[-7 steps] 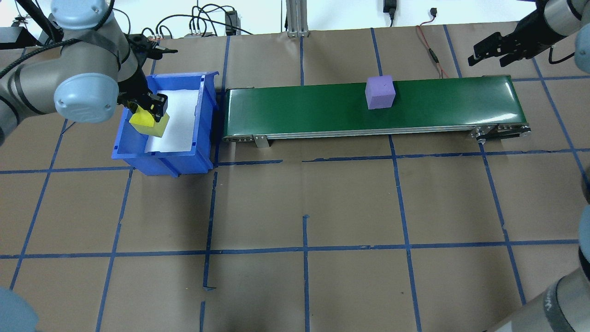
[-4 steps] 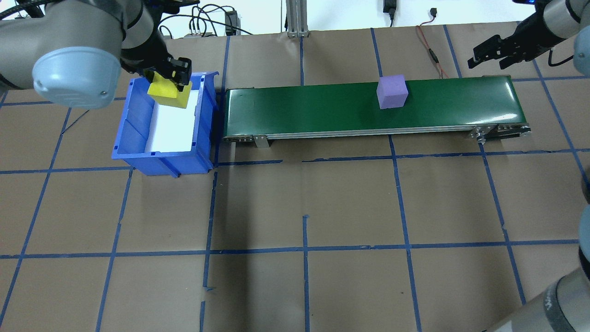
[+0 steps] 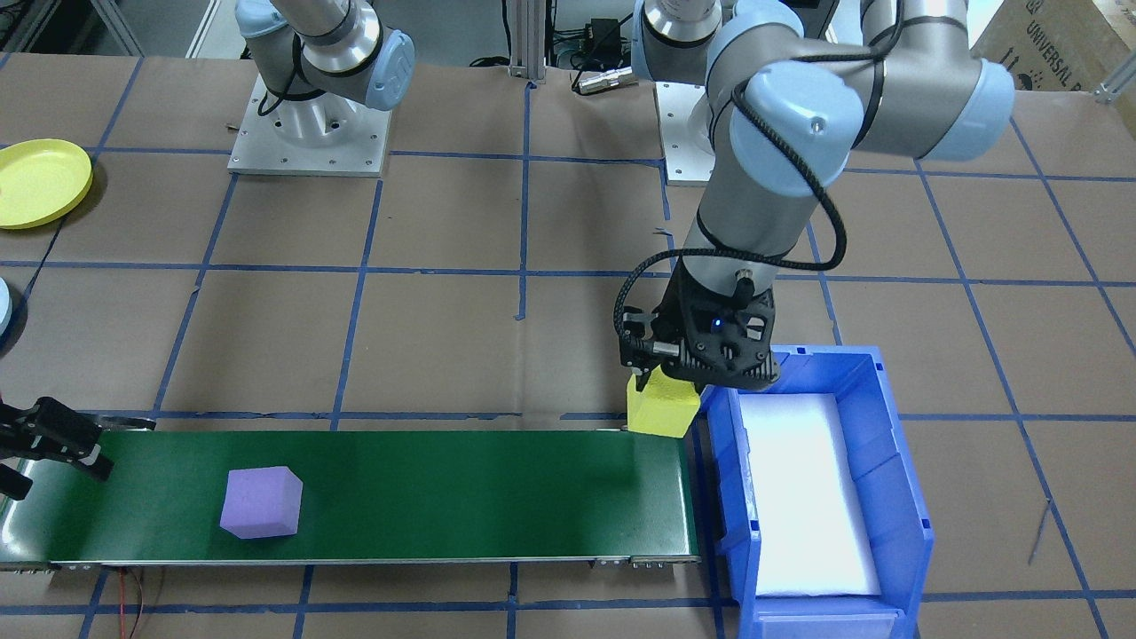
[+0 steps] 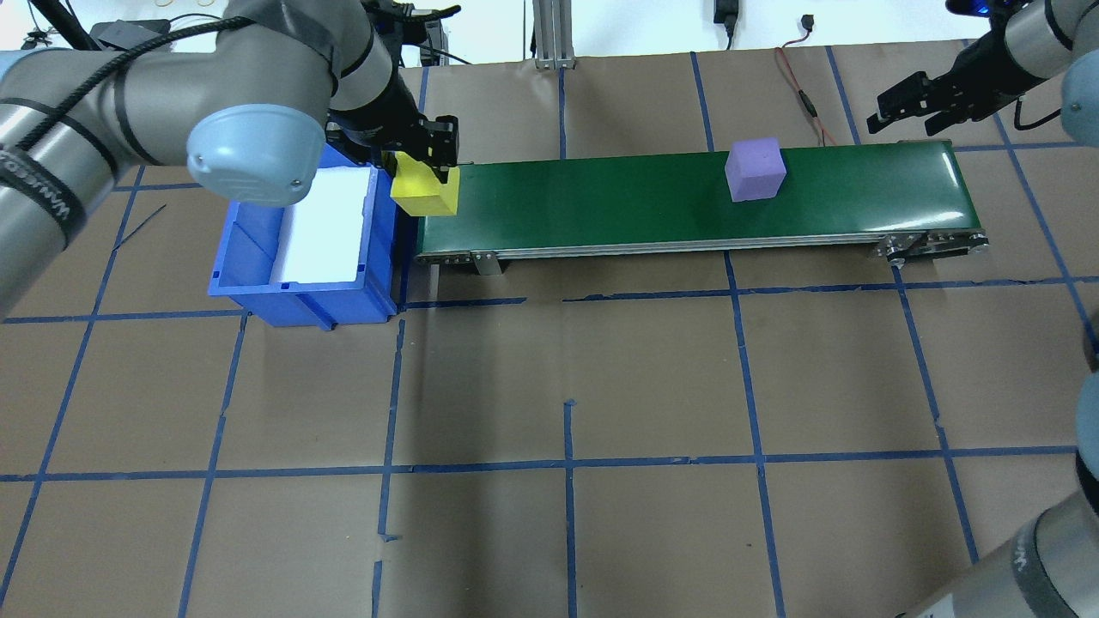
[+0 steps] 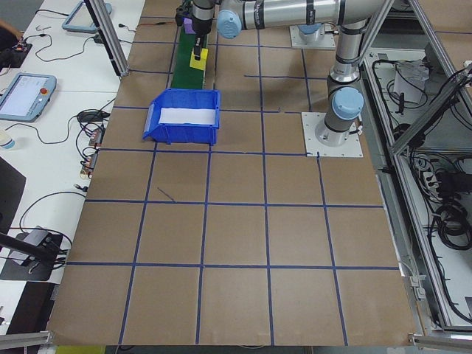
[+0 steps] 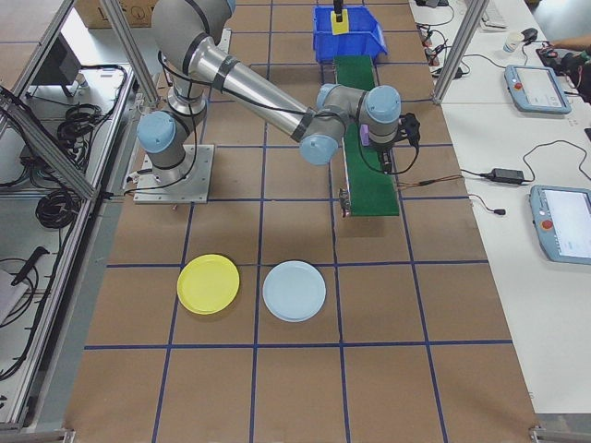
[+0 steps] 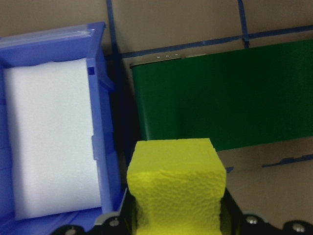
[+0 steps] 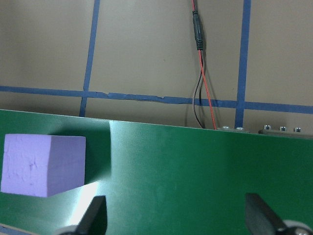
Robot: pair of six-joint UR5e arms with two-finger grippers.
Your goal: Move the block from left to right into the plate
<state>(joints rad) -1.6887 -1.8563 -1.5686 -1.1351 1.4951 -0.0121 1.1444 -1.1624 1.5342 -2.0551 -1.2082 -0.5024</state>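
Note:
My left gripper (image 4: pixel 427 166) is shut on a yellow foam block (image 4: pixel 422 190), held above the gap between the blue bin (image 4: pixel 251 266) and the left end of the green conveyor belt (image 4: pixel 601 202). The left wrist view shows the same yellow block (image 7: pixel 176 188) clamped between the jaws. A purple block (image 4: pixel 755 169) rides on the belt toward its right end. My right gripper (image 4: pixel 910 101) hangs open over that end, and the purple block (image 8: pixel 43 164) lies to the left of its fingers. The yellow plate (image 3: pixel 40 182) lies on the table on my right side, far from the belt.
The bin holds only a white foam liner (image 4: pixel 324 219). A light blue plate (image 6: pixel 294 291) lies beside the yellow plate (image 6: pixel 208 283). A red and black cable (image 4: pixel 803 94) runs behind the belt. Brown paper with blue tape lines covers the table.
My left gripper lifted the yellow block out of the bin and carried it right to the belt's left end. The purple block travelled right along the belt. The right gripper barely moved.

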